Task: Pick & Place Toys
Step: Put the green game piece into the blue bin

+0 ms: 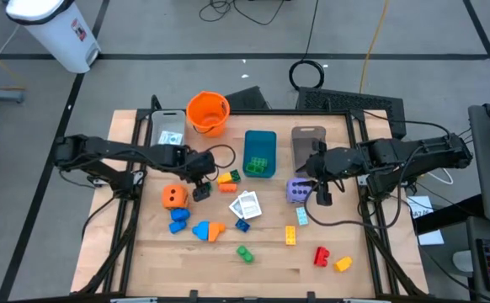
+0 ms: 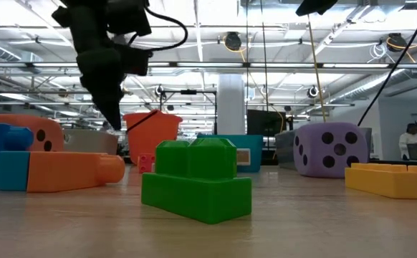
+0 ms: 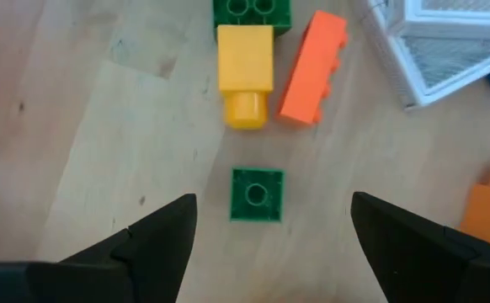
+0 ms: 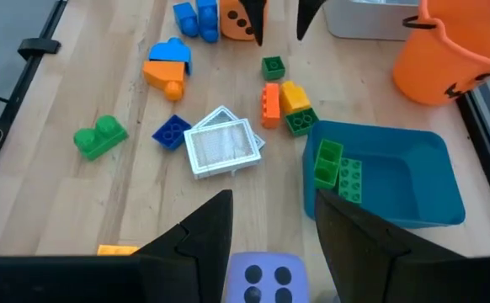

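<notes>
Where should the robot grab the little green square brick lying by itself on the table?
Best from straight above, pinching two opposite flat sides of the small green brick. It lies flat, hollow underside up, apart from the yellow brick, and the open left tool already hangs over it.

Two dark jointed arms (black cables trailing), tapered black fingers (image 3: pixel 157 244)

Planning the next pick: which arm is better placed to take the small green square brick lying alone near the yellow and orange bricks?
Left. The left gripper hangs open right over the small green brick, its fingers on either side. The right gripper sits over the purple die, farther off.
</notes>
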{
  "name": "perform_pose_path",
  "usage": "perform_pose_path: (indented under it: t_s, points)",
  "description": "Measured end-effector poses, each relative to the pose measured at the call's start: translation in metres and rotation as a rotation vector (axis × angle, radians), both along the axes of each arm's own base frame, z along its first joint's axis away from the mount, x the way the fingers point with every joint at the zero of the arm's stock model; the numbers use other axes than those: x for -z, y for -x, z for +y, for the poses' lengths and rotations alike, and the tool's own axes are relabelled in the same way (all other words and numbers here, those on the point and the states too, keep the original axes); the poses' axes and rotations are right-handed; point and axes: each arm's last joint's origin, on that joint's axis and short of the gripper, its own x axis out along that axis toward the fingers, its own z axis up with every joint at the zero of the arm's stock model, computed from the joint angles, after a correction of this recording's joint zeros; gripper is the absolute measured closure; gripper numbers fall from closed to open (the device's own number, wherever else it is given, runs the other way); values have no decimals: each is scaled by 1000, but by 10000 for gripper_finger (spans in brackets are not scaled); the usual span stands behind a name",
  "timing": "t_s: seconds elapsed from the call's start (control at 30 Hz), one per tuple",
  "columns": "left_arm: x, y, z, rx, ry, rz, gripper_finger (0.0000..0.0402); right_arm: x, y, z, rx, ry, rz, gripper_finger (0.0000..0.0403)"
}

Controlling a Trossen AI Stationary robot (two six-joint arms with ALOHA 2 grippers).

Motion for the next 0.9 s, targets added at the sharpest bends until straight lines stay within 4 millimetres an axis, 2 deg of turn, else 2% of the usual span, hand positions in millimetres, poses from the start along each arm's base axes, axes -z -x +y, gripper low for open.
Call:
perform_pose_path:
  t_s: [0.13,0.4,0.9]
  points:
    - [8,-1,1,10,-29,26,77,0,0,0,-1,1,0,243]
    - [29,-17,0,27,-33,44,78,0,0,-2,11,2,1,243]
    - [65,-23,-2,46,-14,209,78,1,0,-3,12,3,8,243]
